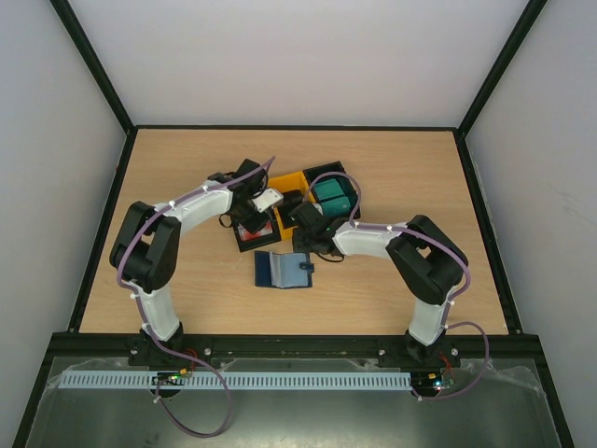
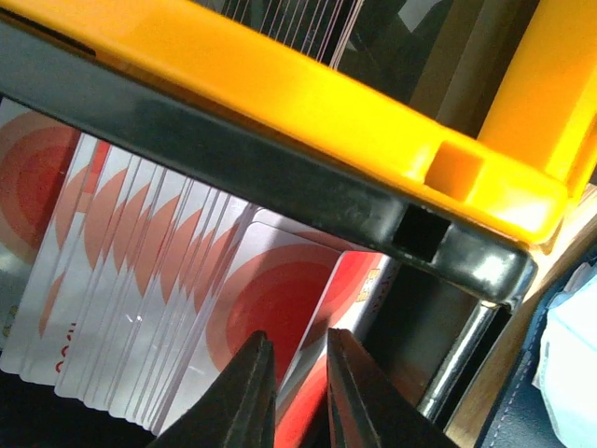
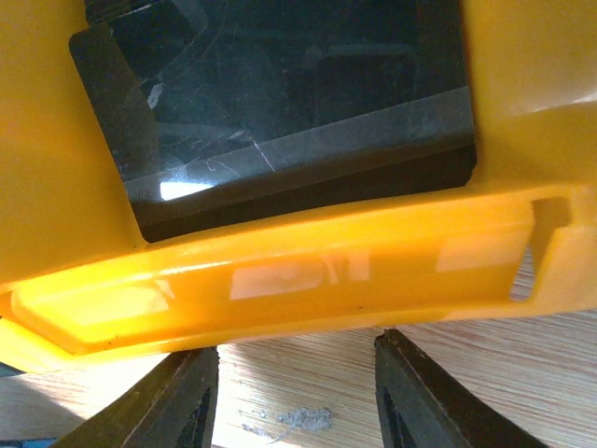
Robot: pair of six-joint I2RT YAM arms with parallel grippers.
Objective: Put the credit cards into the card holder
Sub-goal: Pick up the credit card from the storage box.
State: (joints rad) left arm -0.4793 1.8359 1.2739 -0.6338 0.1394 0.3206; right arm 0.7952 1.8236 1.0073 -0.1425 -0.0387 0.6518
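Observation:
White credit cards with red blotches (image 2: 270, 299) stand fanned in a black bin (image 1: 254, 233). My left gripper (image 2: 298, 334) reaches into that bin (image 1: 258, 222). Its jaws stand narrowly apart, with the edge of the front card (image 2: 373, 280) between them. My right gripper (image 3: 297, 343) is open just in front of the yellow bin (image 3: 326, 271), over bare wood, with nothing between its fingers. Black cards (image 3: 280, 93) lie in that yellow bin. Teal cards (image 1: 331, 194) fill another bin to the right of it. The navy card holder (image 1: 283, 270) lies open on the table, near both grippers.
The black bin's rim (image 2: 280, 168) and the yellow bin's wall (image 2: 326, 93) pass close above my left fingers. The three bins cluster at the table's middle. A black frame borders the wooden table (image 1: 168, 187).

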